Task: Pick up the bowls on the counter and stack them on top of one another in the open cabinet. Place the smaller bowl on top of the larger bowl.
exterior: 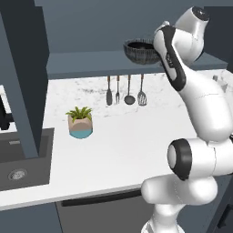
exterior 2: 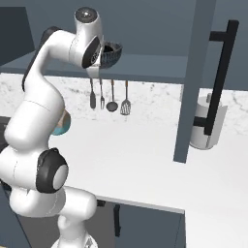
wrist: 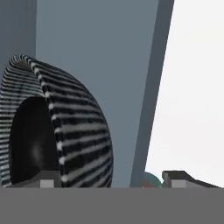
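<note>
Nearest the hand camera stood the larger bowl (wrist: 65, 127), its ribbed grey wall and dark inside seen side-on. One dark fingertip (wrist: 48, 181) rose in front of its rim and the other stood well off to the far side, so the hand (wrist: 111, 181) was spread apart, clamped on nothing. From the left base view the larger bowl (exterior: 140, 50) sat upright on the slate-blue shelf (exterior: 91, 61) of the open cabinet (exterior: 27, 73), beside the white arm (exterior: 191, 95). Below it four utensils (exterior: 125, 91) hung on the wall above the white marbled surface (exterior: 118, 145), where a plant pot (exterior: 80, 123) stood near the dark sink (exterior: 22, 159). A white canister (exterior 2: 207, 123) stood on the surface behind the cabinet door (exterior 2: 193, 77).
</note>
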### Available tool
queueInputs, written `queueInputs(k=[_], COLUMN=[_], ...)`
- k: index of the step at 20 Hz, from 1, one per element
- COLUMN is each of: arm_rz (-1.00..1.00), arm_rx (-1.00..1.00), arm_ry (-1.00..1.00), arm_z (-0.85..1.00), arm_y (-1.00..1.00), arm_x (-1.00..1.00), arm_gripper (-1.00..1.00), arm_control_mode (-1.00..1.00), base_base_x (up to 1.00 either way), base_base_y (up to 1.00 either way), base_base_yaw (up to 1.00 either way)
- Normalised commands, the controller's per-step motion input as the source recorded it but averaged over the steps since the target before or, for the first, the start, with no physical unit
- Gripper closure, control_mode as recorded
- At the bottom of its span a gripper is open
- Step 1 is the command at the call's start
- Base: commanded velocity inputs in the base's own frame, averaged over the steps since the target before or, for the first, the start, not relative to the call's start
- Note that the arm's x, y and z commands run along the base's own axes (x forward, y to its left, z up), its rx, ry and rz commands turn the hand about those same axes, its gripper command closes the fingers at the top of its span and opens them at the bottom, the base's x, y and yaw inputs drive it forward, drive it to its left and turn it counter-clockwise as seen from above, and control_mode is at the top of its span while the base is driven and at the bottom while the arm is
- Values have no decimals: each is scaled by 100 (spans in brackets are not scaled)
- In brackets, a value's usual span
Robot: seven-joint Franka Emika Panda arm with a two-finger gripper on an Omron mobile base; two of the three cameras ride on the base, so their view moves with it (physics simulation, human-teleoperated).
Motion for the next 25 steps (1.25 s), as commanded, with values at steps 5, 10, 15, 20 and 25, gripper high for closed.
queueInputs(k=[5, 10, 15, 20, 25], arm_rz=[0, 0, 0, 0, -1], arm_rx=[1, 0, -6, -8, -14], arm_ry=[-13, -27, -26, -47, -77], arm_z=[-16, -81, -100, -98, -20], arm_y=[-34, -52, -36, -47, -32], arm_x=[-100, -100, -100, -100, -77], arm_gripper=[-100, -100, -100, -100, -100], arm_control_mode=[-100, -100, -100, -100, -100], base_base_x=[0, 0, 0, 0, 0], base_base_y=[0, 0, 0, 0, 0], base_base_yaw=[0, 0, 0, 0, 0])
